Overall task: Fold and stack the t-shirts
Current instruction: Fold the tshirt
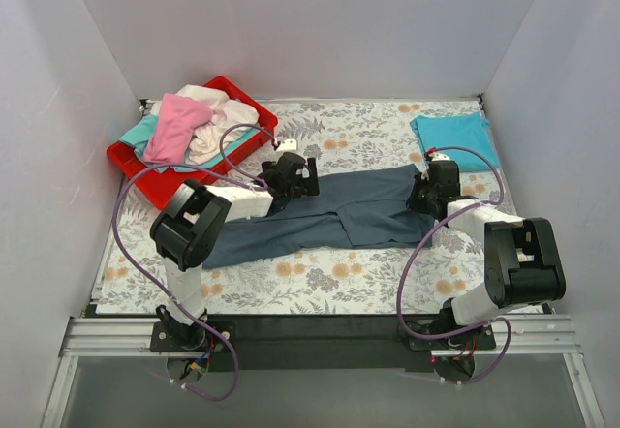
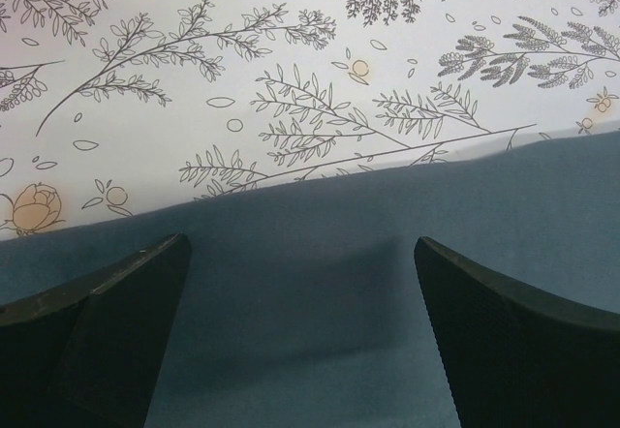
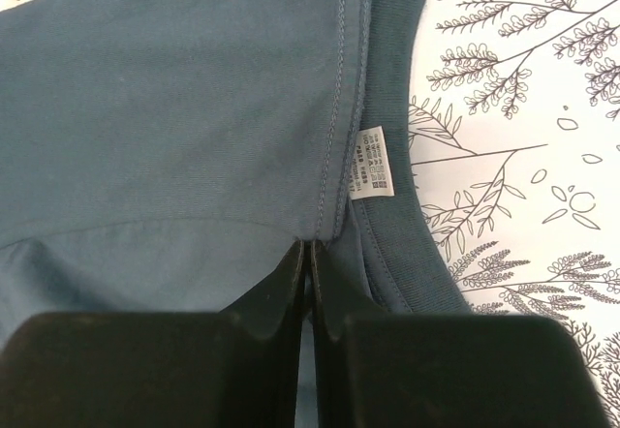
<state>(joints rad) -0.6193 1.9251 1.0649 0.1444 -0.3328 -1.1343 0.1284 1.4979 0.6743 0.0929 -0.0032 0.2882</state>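
Slate t-shirt (image 1: 358,210) — one of five — pinched by right hand (image 3: 308,246); left hand (image 2: 300,244) wide.

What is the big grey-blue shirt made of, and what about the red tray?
The grey-blue shirt looks like soft matte knit cloth, probably cotton: stitched seams, a ribbed collar band, a sewn-in label. The red tray looks like smooth hard plastic, with a stiff, even rim.
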